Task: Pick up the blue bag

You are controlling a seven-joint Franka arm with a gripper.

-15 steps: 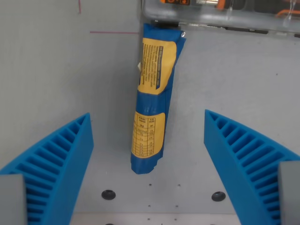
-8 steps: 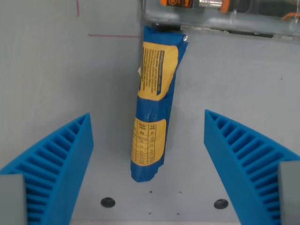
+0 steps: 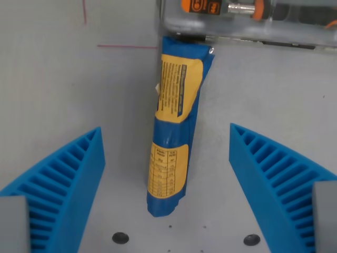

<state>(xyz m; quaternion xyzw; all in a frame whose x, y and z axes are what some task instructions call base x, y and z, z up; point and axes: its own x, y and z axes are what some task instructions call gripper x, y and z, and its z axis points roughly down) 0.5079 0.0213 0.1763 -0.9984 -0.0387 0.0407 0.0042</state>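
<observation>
One wrist view is showing the whole scene. The blue bag is lying on the grey matte table, long and narrow like a tube, with slightly wrinkled glossy foil and two yellow printed labels. Its far end is touching a clear plastic box at the top. The gripper is standing wide open, and its two blue ribbed plastic fingers are sitting on both sides of the bag, not touching it. Thin red lines are lying left of the bag.
</observation>
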